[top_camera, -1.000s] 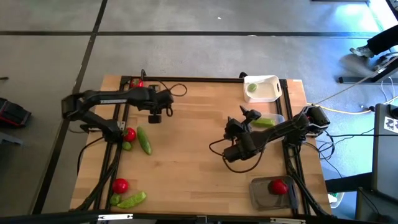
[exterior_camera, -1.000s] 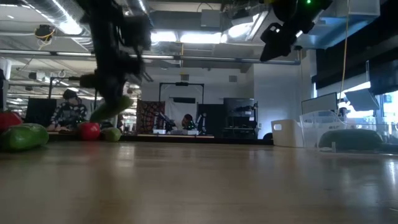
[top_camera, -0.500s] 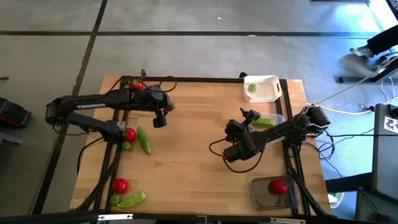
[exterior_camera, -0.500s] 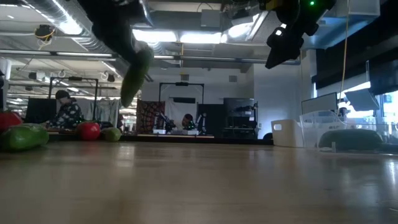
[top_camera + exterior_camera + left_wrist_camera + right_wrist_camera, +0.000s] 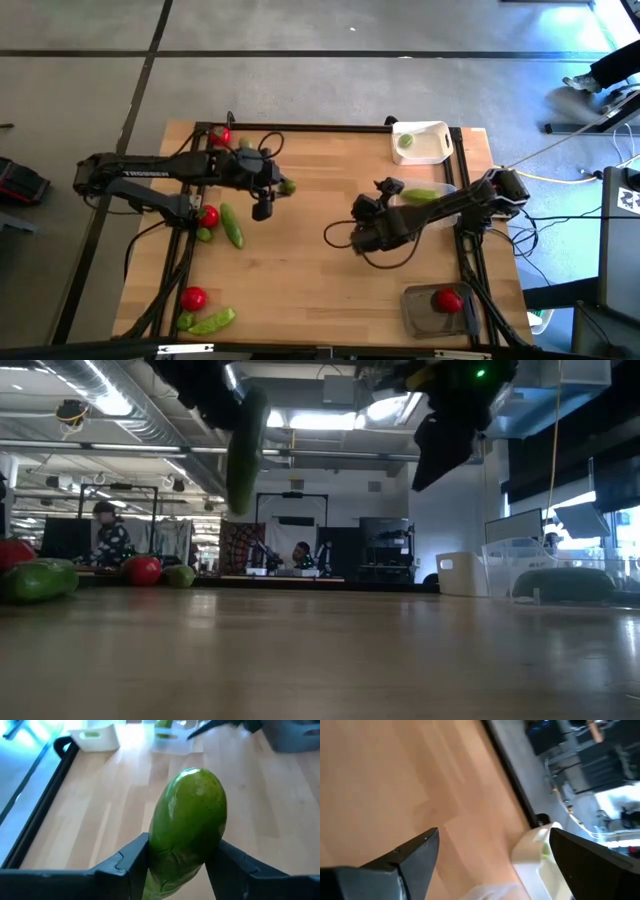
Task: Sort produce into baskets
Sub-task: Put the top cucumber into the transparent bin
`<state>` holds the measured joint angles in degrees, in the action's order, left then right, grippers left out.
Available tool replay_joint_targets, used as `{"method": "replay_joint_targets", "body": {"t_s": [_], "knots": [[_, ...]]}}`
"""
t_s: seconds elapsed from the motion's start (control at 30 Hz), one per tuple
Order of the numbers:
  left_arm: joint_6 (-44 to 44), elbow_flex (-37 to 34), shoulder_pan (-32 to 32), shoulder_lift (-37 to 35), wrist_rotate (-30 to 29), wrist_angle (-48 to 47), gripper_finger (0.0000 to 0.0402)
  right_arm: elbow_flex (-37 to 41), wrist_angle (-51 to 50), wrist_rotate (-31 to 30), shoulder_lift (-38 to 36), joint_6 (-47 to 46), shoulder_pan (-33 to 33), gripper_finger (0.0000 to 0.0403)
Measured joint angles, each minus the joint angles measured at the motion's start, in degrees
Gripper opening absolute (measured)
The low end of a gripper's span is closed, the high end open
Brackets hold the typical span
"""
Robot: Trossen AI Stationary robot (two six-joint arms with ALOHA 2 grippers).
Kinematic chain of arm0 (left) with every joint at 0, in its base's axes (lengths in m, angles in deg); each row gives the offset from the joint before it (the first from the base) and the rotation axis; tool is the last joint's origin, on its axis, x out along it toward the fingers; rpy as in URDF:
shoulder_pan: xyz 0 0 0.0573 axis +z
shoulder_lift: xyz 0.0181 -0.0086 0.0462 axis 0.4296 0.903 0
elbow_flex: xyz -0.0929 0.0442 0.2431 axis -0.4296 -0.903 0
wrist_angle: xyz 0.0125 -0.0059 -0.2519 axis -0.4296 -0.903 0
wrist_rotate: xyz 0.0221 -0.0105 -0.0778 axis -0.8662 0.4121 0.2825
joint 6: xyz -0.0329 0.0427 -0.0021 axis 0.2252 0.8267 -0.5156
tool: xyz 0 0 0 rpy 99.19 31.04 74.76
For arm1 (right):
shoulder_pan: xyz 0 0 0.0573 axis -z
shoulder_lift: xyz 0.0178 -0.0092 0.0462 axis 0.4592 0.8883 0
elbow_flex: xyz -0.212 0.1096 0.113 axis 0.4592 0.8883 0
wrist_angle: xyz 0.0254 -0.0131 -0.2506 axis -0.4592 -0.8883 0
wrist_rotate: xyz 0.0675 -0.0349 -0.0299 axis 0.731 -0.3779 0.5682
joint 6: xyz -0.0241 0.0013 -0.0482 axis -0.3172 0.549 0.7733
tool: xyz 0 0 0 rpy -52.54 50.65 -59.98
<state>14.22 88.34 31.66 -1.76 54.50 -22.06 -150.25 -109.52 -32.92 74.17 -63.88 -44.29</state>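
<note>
**Over the table's left-centre, a green pod rides in the left gripper**

Along the left edge, loose produce waits: a red tomato [image 5: 208,216] beside a green pod on the wood [image 5: 232,226], a second tomato [image 5: 194,297] and pod [image 5: 211,322] near the front corner, and one more tomato [image 5: 221,135] at the back rail. Just right of these, the left gripper [image 5: 280,186] hangs above the bare wooden table [image 5: 300,270], its fingers [image 5: 127,862] pinching the carried pod [image 5: 186,827], which stands well clear of the surface in the low view [image 5: 245,448].

By my reading, the step in hand is the carry: this pod belongs with its like in the clear basket [image 5: 428,195], where another pod already lies. The next move calls for a handover above the middle, the open right gripper taking the pod from the left.

Open room is generous mid-table, but the right gripper [image 5: 368,222], its fingers spread and holding nothing, hangs directly between the pod and the clear basket; the two arms could crowd each other there. Farther right, the white basket [image 5: 436,150] holds a lime [image 5: 405,141] at the back corner, and the grey basket [image 5: 425,312] holds a tomato [image 5: 447,298] at the front edge.
</note>
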Motion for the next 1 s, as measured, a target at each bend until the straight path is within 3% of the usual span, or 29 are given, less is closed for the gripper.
{"method": "replay_joint_targets", "body": {"t_s": [0.17,0.37,0.57,1.0], "knots": [[0.3,0.0,-1.5,0.2,0.0,0.7,0.0166,2.8,13.5,7.5,0.0,12.9,4.7,0.0358],[0.5,-0.1,-1.9,0.4,-0.1,0.8,0.0166,10.3,38.9,21.6,0.0,28.5,10.9,0.0358],[0.4,-4.7,-1.9,0.5,0.0,7.0,0.0166,15.6,53.9,35.0,-0.8,34.4,16.1,0.0358],[-4.4,-13.2,-1.9,0.6,0.0,28.8,0.0166,17.7,74.8,42.2,-3.9,36.7,18.0,0.0358]]}}
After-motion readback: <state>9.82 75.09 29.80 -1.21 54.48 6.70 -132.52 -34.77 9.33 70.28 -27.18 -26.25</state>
